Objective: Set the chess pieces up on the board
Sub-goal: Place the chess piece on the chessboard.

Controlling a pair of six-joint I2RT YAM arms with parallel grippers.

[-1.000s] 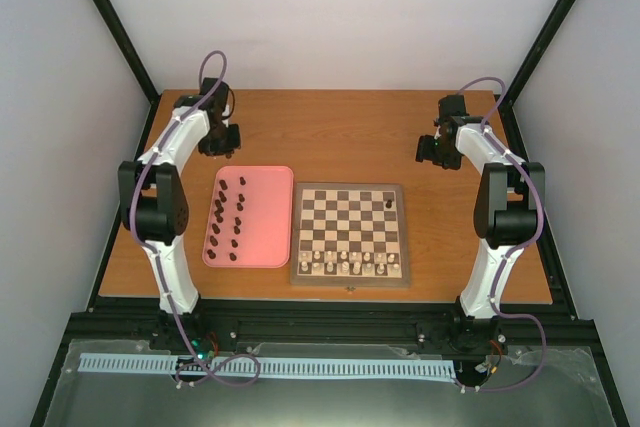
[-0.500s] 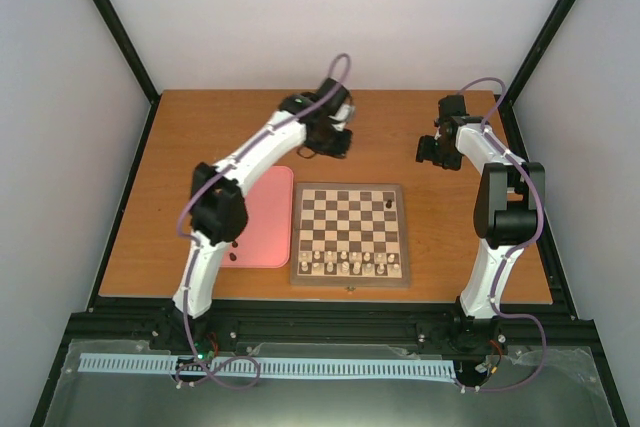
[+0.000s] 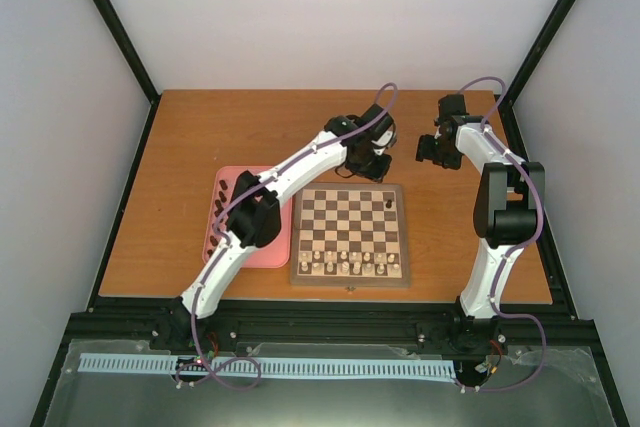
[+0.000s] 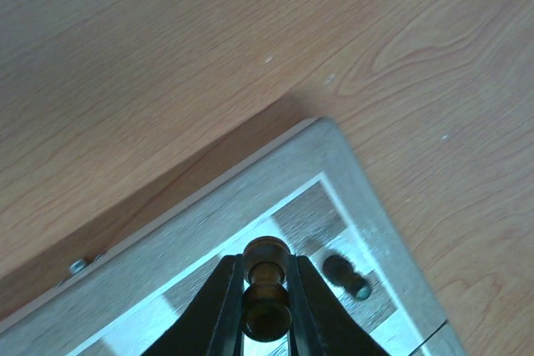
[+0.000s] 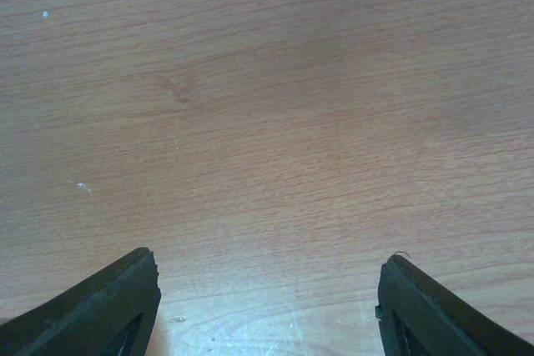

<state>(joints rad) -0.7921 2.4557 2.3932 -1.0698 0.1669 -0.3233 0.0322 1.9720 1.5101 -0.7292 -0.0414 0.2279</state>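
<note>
Honestly, was mid-placement: had a dark chess piece (image 4: 265, 316) clenched in the left end effector (image 4: 265, 268) above the board's (image 4: 359, 189) far corner, just beside one standing dark piece (image 4: 342, 273). Had the right end effector (image 5: 267, 256) spread open over bare counter (image 5: 267, 81) beyond the board. Next probably needed a straight drop, then letting go.

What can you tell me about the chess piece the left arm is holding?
The chess piece is dark brown and glossy, like turned wood, with a rounded end, a narrow neck and a wider part. The left gripper holds it, its fingers pinching both sides. It is over a corner square of the board, near another dark piece standing there.
</note>
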